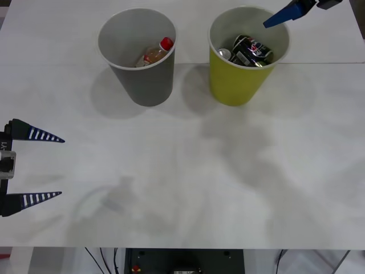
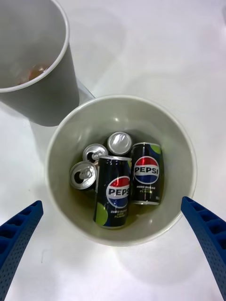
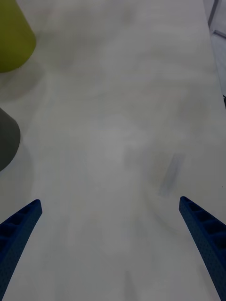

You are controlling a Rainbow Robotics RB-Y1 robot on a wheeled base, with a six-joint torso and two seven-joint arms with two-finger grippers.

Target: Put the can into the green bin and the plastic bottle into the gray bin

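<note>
The green bin [image 1: 239, 85] stands at the back right of the table. Inside the green bin [image 2: 117, 110] are several cans: two dark ones with a red-white-blue logo [image 2: 147, 173] lie on top, and three stand upright showing silver tops [image 2: 119, 142]. I cannot tell which of them is the task's can. My right gripper [image 1: 288, 14] hovers open above this bin's rim [image 2: 110, 202], holding nothing. The plastic bottle [image 1: 155, 53], red-capped with orange contents, lies in the gray bin [image 1: 148, 85] to the left. My left gripper [image 1: 61, 167] is open at the table's left side.
The white table [image 1: 188, 182] stretches bare in front of both bins. The left wrist view shows the green bin's wall [image 3: 14, 37], the gray bin's wall [image 3: 7, 141] and the open left gripper [image 3: 109, 200] over bare tabletop. Cables hang below the front edge.
</note>
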